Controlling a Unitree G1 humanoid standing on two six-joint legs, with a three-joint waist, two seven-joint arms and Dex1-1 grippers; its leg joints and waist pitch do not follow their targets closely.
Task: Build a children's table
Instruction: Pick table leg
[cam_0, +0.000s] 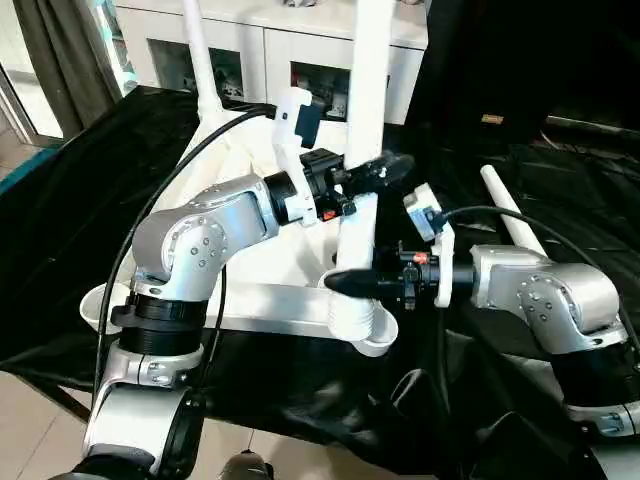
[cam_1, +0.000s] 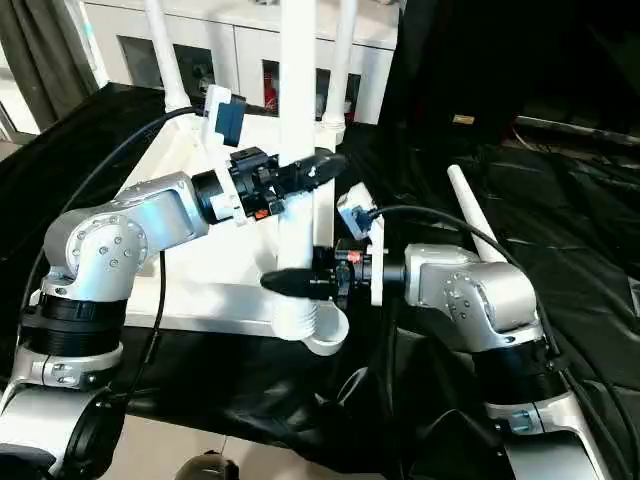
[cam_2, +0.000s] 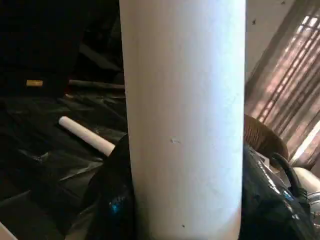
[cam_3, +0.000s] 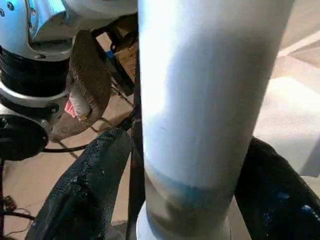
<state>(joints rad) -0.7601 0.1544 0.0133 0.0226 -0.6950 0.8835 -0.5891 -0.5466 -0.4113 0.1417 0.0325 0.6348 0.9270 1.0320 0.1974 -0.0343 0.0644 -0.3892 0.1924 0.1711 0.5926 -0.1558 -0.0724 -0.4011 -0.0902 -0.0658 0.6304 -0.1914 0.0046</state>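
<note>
a: largest item first?
b: black plastic sheet (cam_0: 80, 210) covering the work surface, creased, its near edge hanging over pale floor. on it the white plastic rectangular table top (cam_0: 255, 300) lies underside up, its near long edge just inside the sheet's edge.
a: legs?
b: one long white tubular leg (cam_1: 297, 150) is held upright above the near round corner socket (cam_1: 318, 328). two more white legs (cam_0: 200, 60) rise at the far corners. a fourth white tube (cam_0: 512, 215) lies loose on the sheet, well apart to the right.
a: grippers?
b: left gripper (cam_0: 368, 172) has its black fingers (cam_2: 112, 200) either side of the upright leg, closed on it higher up. right gripper (cam_1: 300, 283) straddles the same leg just above the socket; whether it clamps, cannot tell.
a: open room?
b: bare sheet right of the socket.
</note>
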